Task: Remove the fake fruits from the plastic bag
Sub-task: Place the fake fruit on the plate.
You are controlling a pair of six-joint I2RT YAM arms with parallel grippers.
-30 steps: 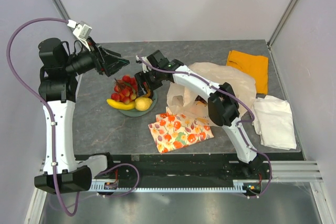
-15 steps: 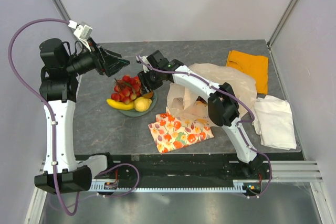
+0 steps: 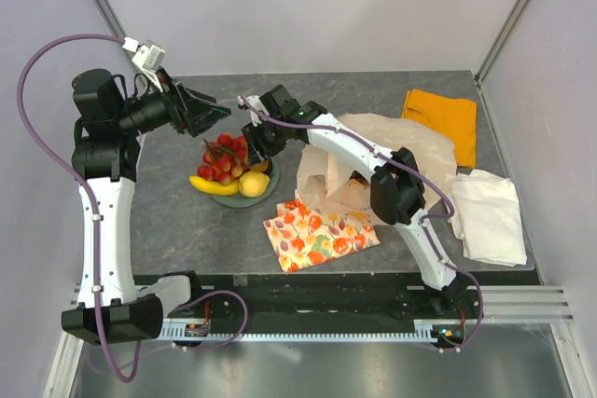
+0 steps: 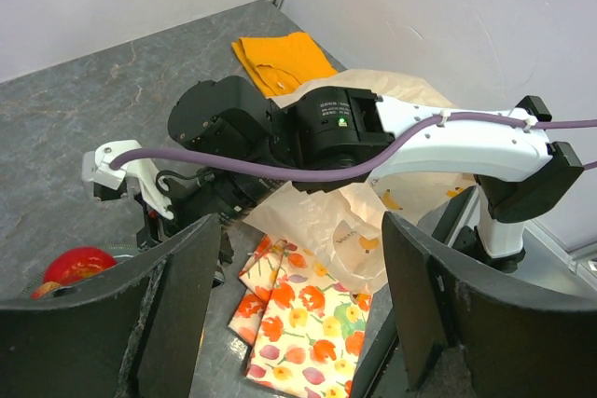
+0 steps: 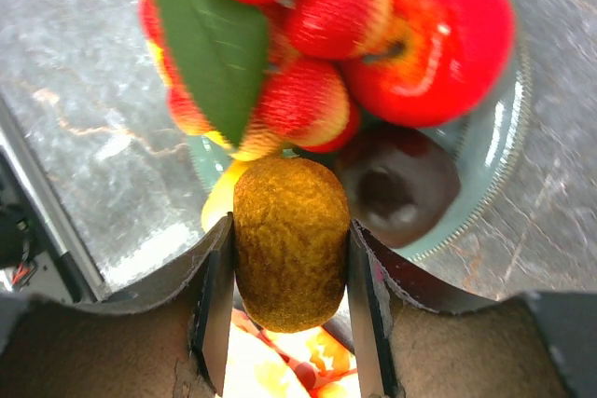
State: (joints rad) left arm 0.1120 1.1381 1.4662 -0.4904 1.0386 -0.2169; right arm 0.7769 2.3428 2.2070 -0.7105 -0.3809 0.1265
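The right gripper (image 5: 290, 235) pinches a brown fuzzy fruit (image 5: 287, 272), possibly a kiwi, above the plate (image 5: 502, 167) of fake fruits (image 3: 225, 161).
The left gripper (image 4: 300, 258) hovers wide open and empty; the plastic bag (image 3: 410, 149) lies right of the table's (image 3: 177, 221) middle.

No legible text anywhere, small white print on black motor housing (image 4: 338, 123) too blurred to read

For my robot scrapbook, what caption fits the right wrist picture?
Jaws pinch a fuzzy brown fruit over a plate of red grapes and an apple.
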